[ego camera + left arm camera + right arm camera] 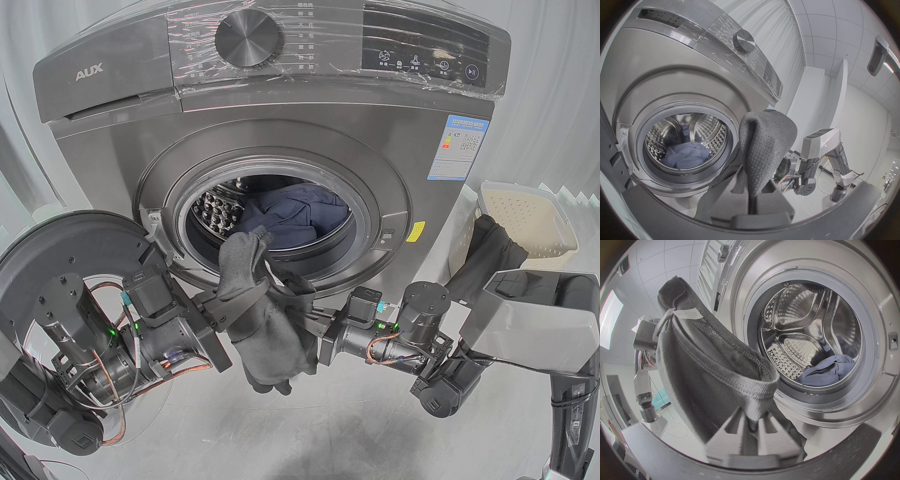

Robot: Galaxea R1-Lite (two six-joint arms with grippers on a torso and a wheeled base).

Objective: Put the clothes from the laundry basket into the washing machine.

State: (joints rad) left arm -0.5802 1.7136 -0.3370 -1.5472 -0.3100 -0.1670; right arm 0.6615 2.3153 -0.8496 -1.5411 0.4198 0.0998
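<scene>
A dark grey garment (262, 312) hangs between both grippers just below the washing machine's round opening (275, 212). My left gripper (250, 297) is shut on its left side, and my right gripper (303, 306) is shut on its right side. The cloth (762, 147) drapes over the left fingers in the left wrist view, and its hem (725, 371) is pinched in the right jaws. A blue garment (294, 215) lies inside the drum (812, 333). The cream laundry basket (531, 222) stands at the right, with a black garment (487, 256) hanging over its rim.
The washer's door (69, 262) is swung open at the left, behind my left arm. The grey floor (325, 425) spreads below the garment. White curtains hang behind the machine.
</scene>
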